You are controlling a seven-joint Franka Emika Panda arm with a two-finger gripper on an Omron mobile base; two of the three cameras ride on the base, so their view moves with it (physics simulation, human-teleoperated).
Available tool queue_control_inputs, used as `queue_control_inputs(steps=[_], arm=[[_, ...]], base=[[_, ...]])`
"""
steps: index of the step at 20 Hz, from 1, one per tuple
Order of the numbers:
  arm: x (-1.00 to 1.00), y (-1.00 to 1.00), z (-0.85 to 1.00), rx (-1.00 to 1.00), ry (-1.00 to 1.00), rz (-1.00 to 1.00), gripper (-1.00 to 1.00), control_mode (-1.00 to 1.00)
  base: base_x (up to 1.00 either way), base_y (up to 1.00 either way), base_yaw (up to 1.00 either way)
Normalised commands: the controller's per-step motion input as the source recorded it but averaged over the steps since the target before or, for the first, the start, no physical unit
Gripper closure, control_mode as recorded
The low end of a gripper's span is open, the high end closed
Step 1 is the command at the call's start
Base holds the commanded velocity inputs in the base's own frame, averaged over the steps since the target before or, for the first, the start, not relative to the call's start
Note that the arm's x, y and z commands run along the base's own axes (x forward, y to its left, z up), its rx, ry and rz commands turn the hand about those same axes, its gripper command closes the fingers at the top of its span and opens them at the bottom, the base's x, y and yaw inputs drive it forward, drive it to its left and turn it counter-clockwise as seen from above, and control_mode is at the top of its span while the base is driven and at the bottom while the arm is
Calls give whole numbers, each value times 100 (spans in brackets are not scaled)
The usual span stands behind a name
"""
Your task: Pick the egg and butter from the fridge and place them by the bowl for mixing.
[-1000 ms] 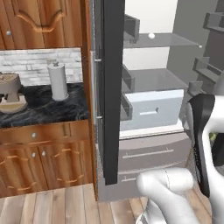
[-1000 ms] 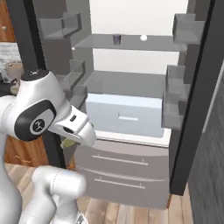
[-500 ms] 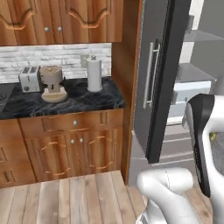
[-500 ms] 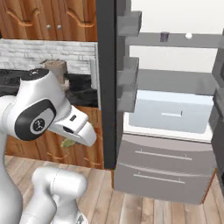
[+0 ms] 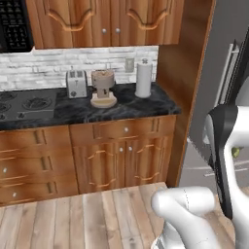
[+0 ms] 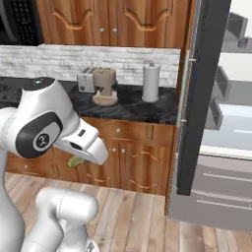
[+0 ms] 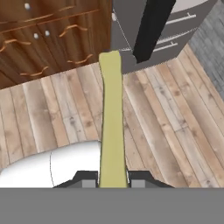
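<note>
End effector clamped on the butter, above wood floor, fridge door open beside the counter

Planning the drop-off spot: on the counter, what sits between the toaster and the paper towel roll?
A brown coffee grinder stands between the toaster and the paper towel roll, on the dark counter. Both base views show it.

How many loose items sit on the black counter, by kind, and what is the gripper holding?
Toaster: 1
Coffee grinder: 1
Paper towel roll: 1
Butter, held in the shut gripper: 1
Total: 4
</note>
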Motion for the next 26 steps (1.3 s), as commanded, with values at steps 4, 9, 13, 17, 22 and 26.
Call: queue_control_inputs(steps=[4, 9, 13, 17, 22, 26], arm=[[0, 0, 0, 0, 0, 0, 100, 100], [0, 0, 0, 0, 0, 0, 100, 100], [0, 0, 0, 0, 0, 0, 100, 100], [0, 0, 0, 0, 0, 0, 100, 100], [0, 0, 0, 0, 0, 0, 100, 100], [0, 0, 0, 0, 0, 0, 100, 100]], base=[[0, 100, 0], [0, 100, 0], [0, 100, 0], [0, 100, 0], [-1, 100, 0], [-11, 100, 0]])
